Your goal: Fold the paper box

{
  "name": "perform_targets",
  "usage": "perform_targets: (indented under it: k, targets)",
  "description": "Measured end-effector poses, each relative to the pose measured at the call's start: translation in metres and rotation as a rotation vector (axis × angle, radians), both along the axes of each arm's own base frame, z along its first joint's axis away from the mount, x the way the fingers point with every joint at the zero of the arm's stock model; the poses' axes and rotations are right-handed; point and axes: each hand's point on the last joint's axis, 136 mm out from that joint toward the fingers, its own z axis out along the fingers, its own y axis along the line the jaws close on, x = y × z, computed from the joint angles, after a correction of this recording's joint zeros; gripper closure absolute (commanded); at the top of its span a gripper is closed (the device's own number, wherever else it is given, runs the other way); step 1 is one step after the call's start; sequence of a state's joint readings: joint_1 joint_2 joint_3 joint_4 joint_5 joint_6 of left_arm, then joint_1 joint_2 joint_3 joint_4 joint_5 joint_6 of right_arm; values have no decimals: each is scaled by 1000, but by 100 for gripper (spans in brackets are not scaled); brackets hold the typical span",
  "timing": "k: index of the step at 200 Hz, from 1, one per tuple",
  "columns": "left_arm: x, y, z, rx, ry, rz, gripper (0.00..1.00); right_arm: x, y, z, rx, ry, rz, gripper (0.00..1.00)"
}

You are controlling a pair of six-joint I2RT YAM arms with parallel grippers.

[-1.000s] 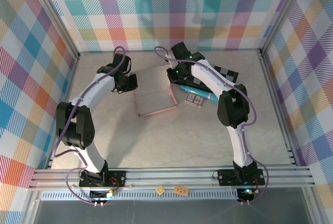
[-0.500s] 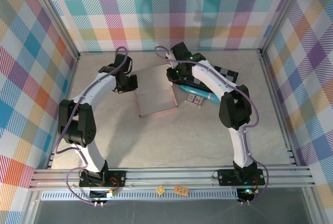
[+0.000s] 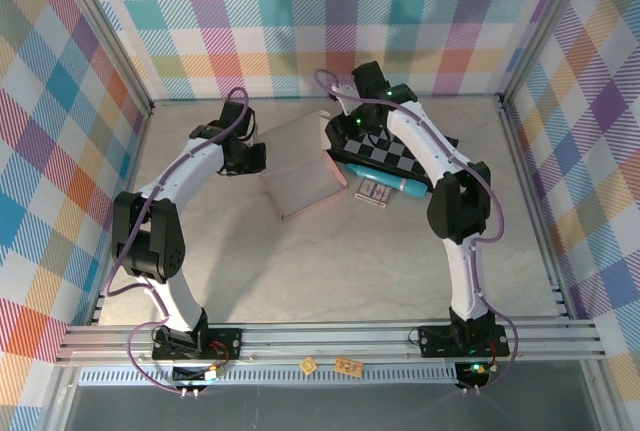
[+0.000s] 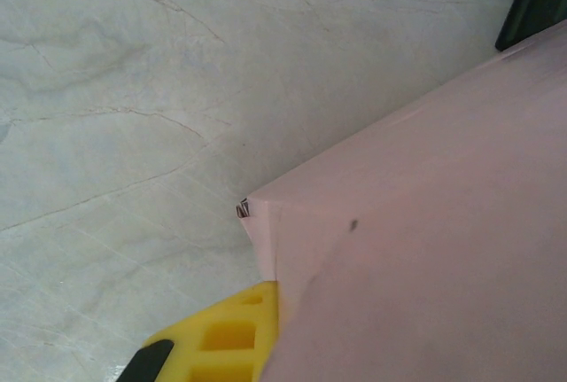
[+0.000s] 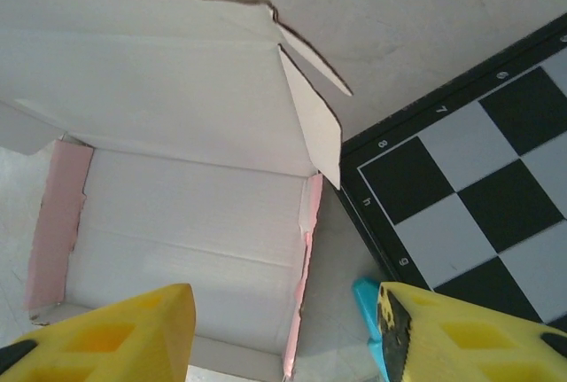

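The box (image 3: 300, 179) lies open on the counter (image 3: 330, 271) between the two arms, white inside up, its right edge just beside the checkered board (image 3: 400, 158). The left pincer (image 3: 250, 158) is closed on the left side of the box's lid, one yellow finger (image 4: 226, 338) against the pink card. The right pincer (image 5: 283, 338) hangs above the box's right wall, jaws well apart, holding nothing.
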State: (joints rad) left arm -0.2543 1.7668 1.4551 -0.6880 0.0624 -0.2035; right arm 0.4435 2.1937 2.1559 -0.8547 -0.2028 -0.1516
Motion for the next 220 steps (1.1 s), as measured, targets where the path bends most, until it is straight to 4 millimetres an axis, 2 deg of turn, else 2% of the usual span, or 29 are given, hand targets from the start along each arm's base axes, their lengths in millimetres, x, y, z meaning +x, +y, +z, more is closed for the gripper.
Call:
perform_targets:
  k: [56, 97, 123, 158, 183, 198, 220]
  targets:
    - [-3, 1, -4, 12, 20, -13, 100, 14, 13, -30, 57, -64, 127, 41]
    - [0, 0, -3, 12, 20, -13, 100, 30, 25, -32, 80, -133, 177, 43]
    - [3, -1, -4, 13, 23, -13, 100, 35, 31, -36, 100, -143, 200, 53]
    - [5, -1, -8, 17, 40, -13, 100, 37, 32, -42, 98, -134, 192, 80]
    - [6, -1, -10, 19, 42, -12, 100, 41, 31, -36, 93, -145, 179, 94]
    - [8, -2, -9, 17, 38, -11, 100, 42, 30, -35, 86, -145, 165, 100]
    - [11, -2, -7, 14, 35, -6, 100, 43, 30, -36, 72, -146, 149, 100]
